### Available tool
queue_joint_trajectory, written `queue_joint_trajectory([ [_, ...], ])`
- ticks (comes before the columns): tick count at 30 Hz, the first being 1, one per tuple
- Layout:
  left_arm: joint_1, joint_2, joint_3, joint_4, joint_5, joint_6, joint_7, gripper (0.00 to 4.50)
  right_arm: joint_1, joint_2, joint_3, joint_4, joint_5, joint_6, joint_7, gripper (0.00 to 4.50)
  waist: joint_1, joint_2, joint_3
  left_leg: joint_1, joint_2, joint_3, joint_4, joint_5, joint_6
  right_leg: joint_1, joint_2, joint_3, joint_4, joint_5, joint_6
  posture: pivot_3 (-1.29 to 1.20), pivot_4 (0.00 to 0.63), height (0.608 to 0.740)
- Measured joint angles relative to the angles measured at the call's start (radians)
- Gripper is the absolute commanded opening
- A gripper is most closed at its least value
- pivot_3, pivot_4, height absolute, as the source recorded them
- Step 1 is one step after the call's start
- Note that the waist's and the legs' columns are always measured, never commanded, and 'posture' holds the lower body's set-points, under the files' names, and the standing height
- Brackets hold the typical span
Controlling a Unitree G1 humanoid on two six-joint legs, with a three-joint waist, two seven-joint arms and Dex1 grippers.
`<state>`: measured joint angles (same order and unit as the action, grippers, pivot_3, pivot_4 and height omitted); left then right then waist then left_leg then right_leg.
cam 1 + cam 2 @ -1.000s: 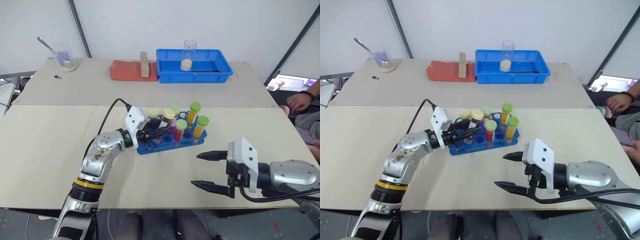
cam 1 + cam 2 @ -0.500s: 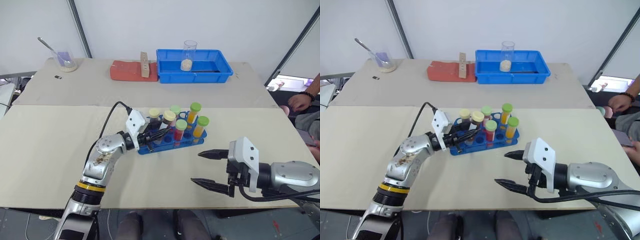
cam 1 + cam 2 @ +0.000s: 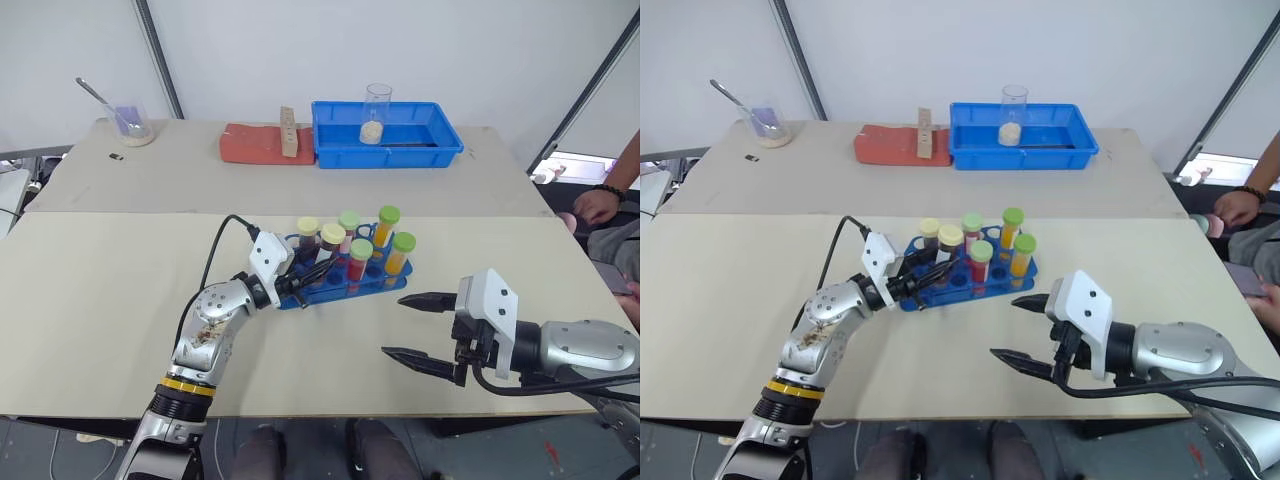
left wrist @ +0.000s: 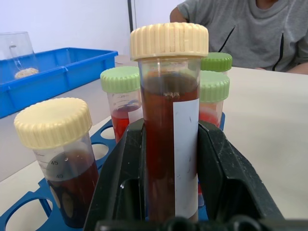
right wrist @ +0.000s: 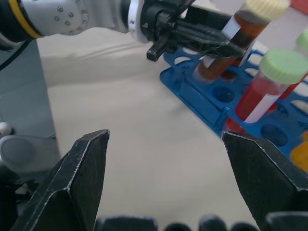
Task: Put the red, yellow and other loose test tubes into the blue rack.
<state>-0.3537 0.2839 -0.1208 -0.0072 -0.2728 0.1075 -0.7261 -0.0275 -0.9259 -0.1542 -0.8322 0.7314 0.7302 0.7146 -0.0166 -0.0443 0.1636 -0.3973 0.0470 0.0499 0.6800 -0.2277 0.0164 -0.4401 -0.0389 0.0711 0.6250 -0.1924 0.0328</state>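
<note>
Six test tubes [image 3: 333, 246]; one rack [image 3: 380, 283].

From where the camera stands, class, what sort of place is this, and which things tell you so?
Most likely a mock laboratory bench set up for robot practice: capped test tubes of coloured liquid stand in a blue rack, a beaker sits in a blue tray, and another beaker with a spoon stands at the far corner.
</note>
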Motion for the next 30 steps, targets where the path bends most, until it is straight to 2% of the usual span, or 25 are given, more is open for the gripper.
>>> queue_joint_trajectory([
  [8, 0.045, 0.007, 0.001, -0.007, 0.003, -0.021, 0.014, 0.95, -0.052, 0.025, 0.023, 0.024, -0.004, 0.000, -0.029, 4.16, -0.003, 0.000, 0.000, 0.001, 0.000, 0.000, -0.001, 0.000, 0.000, 0.000, 0.000, 0.000, 0.000, -0.001, -0.001, 0.00, 0.150, 0.740],
  [15, 0.082, 0.053, 0.003, -0.012, 0.018, -0.001, 0.007, 4.29, -0.069, 0.025, 0.025, 0.042, -0.005, 0.000, -0.028, 4.16, 0.000, 0.000, 0.000, 0.000, 0.001, 0.000, -0.002, 0.000, 0.000, -0.001, 0.000, -0.001, 0.000, -0.001, -0.002, 0.00, 0.150, 0.740],
  [16, 0.083, 0.065, 0.003, -0.020, 0.017, 0.003, 0.001, 4.45, -0.073, 0.025, 0.027, 0.045, -0.005, 0.000, -0.026, 4.16, 0.001, 0.000, 0.000, 0.000, 0.001, 0.000, -0.002, 0.000, 0.000, -0.001, 0.000, -0.001, 0.000, -0.001, -0.002, 0.00, 0.150, 0.740],
  [21, 0.124, 0.174, 0.026, -0.088, -0.003, 0.056, -0.047, 4.45, -0.076, 0.025, 0.028, 0.065, -0.017, -0.003, -0.007, 4.16, 0.000, 0.000, 0.000, -0.001, 0.001, 0.000, -0.002, 0.000, 0.000, -0.002, 0.000, -0.001, -0.001, -0.001, -0.002, 0.00, 0.150, 0.740],
  [26, 0.138, 0.359, 0.115, -0.233, -0.058, 0.206, -0.104, 4.45, -0.075, 0.009, 0.011, 0.134, -0.038, -0.042, 0.070, 4.16, 0.001, 0.000, 0.000, -0.001, 0.002, 0.000, -0.003, 0.000, 0.000, -0.004, -0.001, -0.002, 0.000, -0.002, -0.003, 0.00, 0.150, 0.740],
  [30, 0.185, 0.528, 0.216, -0.276, -0.083, 0.281, -0.162, 4.45, -0.061, -0.060, -0.073, 0.234, -0.053, -0.101, 0.196, 4.16, 0.000, 0.000, 0.000, -0.001, 0.002, 0.002, -0.004, 0.000, 0.000, -0.006, -0.002, -0.002, -0.001, -0.003, -0.004, 0.00, 0.150, 0.740],
])
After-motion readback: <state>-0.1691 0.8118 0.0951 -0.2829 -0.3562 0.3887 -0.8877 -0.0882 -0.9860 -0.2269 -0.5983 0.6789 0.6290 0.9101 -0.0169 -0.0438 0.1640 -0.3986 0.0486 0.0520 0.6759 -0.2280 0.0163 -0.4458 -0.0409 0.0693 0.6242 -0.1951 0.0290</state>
